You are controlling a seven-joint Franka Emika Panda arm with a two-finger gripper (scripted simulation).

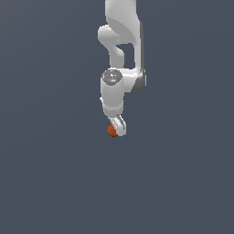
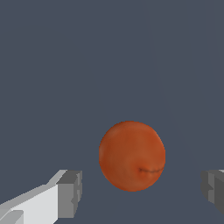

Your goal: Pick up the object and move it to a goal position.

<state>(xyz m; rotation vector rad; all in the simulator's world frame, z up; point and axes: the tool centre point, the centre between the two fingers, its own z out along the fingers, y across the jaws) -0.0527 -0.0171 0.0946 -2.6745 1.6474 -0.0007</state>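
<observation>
The arm [image 1: 119,55] hangs down from twelve o'clock in the exterior view, white with a grey panel on its side, and ends just below the middle of the picture. Everything behind it is one flat, dark blue-grey ground [image 1: 50,183].

At the arm's lower end sits the gripper [image 1: 118,129], tilted a little toward five o'clock. The ball [image 1: 112,131] lies right at its tips, on the nine o'clock side of the one finger that shows. In this view the ball is small and reddish-orange, and whether the finger touches it cannot be told.

The wrist view is clearer. The ball [image 2: 132,156] lies below the middle of the picture, with bare ground around it, smooth and orange, with a faint dark seam line low on its face toward four o'clock. The gripper [image 2: 142,192] stands wide: one grey-padded finger [image 2: 70,193] shows toward eight o'clock of the ball and the other only as a grey pad at the picture's edge toward four o'clock. Bare ground shows between each pad and the ball, so neither touches it. The ball sits between the two fingers and somewhat beyond their tips, nearer the eight o'clock finger, not gripped.
</observation>
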